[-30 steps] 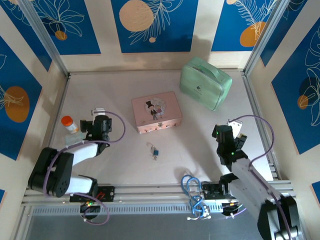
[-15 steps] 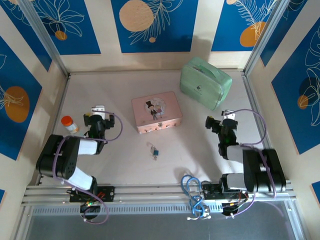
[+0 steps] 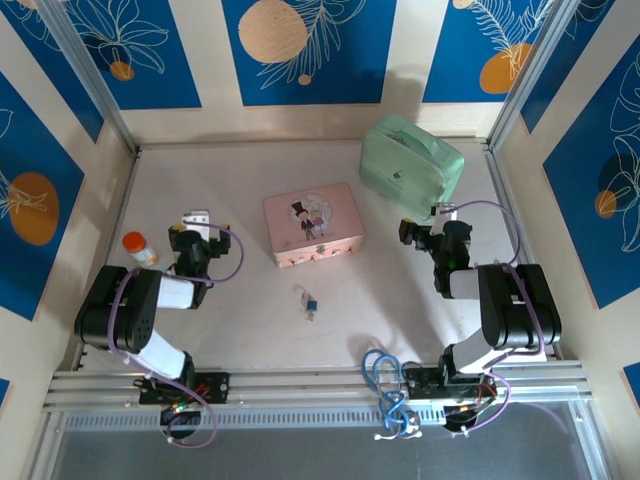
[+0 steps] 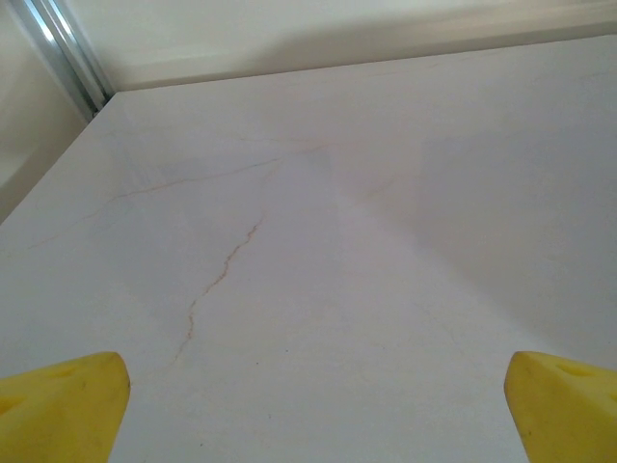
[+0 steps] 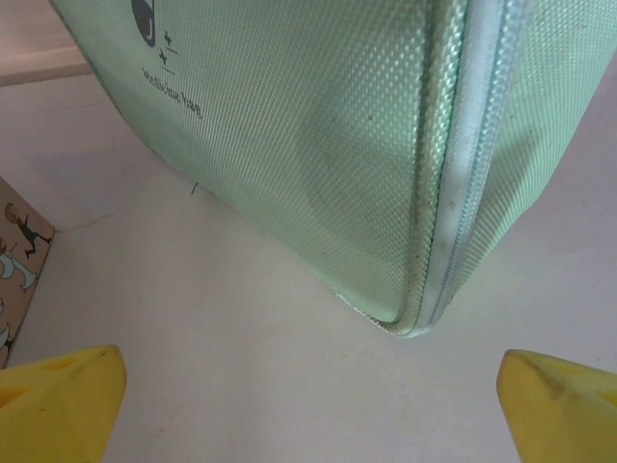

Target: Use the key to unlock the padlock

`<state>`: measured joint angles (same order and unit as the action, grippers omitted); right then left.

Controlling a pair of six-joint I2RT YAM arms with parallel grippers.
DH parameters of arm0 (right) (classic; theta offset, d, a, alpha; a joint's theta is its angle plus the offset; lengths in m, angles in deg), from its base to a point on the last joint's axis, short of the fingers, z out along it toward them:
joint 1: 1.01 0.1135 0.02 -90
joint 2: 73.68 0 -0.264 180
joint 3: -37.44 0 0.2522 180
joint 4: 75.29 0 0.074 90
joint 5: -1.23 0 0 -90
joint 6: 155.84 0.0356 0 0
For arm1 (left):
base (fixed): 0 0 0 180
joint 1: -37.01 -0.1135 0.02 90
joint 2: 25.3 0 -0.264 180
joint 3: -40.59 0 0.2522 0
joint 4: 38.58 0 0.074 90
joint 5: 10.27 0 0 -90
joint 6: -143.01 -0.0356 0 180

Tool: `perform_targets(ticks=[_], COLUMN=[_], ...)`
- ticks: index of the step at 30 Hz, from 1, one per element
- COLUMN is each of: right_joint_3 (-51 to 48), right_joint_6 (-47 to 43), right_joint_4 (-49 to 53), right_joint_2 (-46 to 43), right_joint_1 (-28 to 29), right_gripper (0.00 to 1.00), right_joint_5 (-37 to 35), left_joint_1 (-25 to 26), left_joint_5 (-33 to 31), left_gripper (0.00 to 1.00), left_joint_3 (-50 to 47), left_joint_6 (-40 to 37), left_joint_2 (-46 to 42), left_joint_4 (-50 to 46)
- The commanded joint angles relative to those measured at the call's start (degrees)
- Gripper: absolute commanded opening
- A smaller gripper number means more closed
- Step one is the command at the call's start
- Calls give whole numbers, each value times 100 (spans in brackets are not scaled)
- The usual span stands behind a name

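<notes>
Fingers [image 4: 60, 403] on our left gripper [image 3: 198, 232] stand spread wide over the bare table [image 4: 318, 241] with nothing between them. Our right gripper [image 3: 430, 228] is splayed just as wide, its yellow tips [image 5: 58, 400] framing the lower corner of the green case [image 5: 308, 145]. We see the padlock [image 3: 311, 304] lying on the table on the near side of the pink tin [image 3: 313, 223], between our two arms and well apart from both grippers, with a small silvery piece [image 3: 301, 292] just beside it.

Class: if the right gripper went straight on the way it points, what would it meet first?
Most likely the mint-green case: its zipped corner sits dead ahead of the open right gripper, though the gap is hard to judge.
</notes>
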<state>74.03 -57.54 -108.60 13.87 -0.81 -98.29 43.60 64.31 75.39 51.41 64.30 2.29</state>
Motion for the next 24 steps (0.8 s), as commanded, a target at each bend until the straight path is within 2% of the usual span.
perform_targets(ticks=[1,12,24], right_joint_3=[75,77,95], right_joint_6=[-163,-168,-179], right_joint_4=[37,27,58], right_joint_2=[-44,-36,-20], right_joint_1=[33,41,47], right_gripper=[99,99,99], right_joint_5=[99,100,103], left_joint_1=[-44,-48,-44], left_joint_5=[92,547,558], left_gripper=[99,99,99], left_joint_3=[-69,-21,-12], left_joint_6=[10,-147,-154], left_joint_2=[26,29,27], left_joint_4=[207,100,91])
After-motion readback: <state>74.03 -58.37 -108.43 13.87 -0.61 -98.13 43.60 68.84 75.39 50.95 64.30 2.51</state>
